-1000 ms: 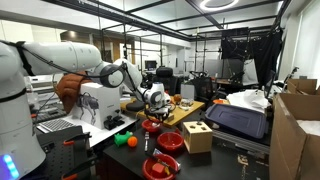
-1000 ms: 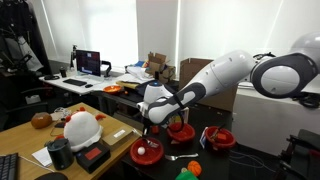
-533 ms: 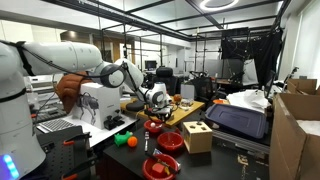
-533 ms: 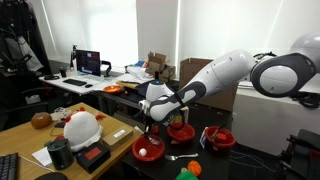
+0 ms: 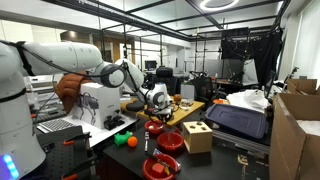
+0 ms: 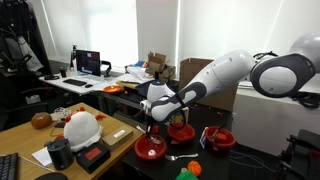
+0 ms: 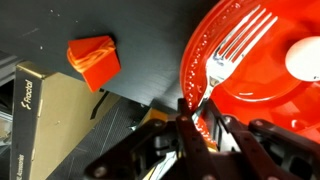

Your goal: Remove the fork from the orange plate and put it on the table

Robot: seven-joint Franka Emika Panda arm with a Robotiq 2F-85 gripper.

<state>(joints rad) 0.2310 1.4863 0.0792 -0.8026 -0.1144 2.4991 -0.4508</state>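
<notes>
The orange plate point(image 7: 270, 75) fills the upper right of the wrist view, with a white lump point(image 7: 305, 58) on it. The silver fork point(image 7: 235, 40) lies on the plate, tines up, its handle running down over the rim into my gripper point(image 7: 200, 125). The fingers are shut on the handle at the rim, and the orange rim shows between them too. In both exterior views the gripper point(image 5: 153, 112) point(image 6: 152, 124) points down at the plate point(image 5: 152, 126) point(image 6: 150, 148) above the dark table point(image 6: 205, 160).
A second red-orange dish point(image 6: 181, 131) lies just behind the plate, and others point(image 5: 170, 141) point(image 5: 160, 167) beside a wooden cube point(image 5: 197, 136). An orange wedge point(image 7: 95, 60) and a cardboard box point(image 7: 40, 120) lie near the plate. A green toy figure point(image 5: 119, 140) sits by the table edge.
The gripper and the plate under it have shifted slightly sideways in the exterior view; the fork stays in the fingers.
</notes>
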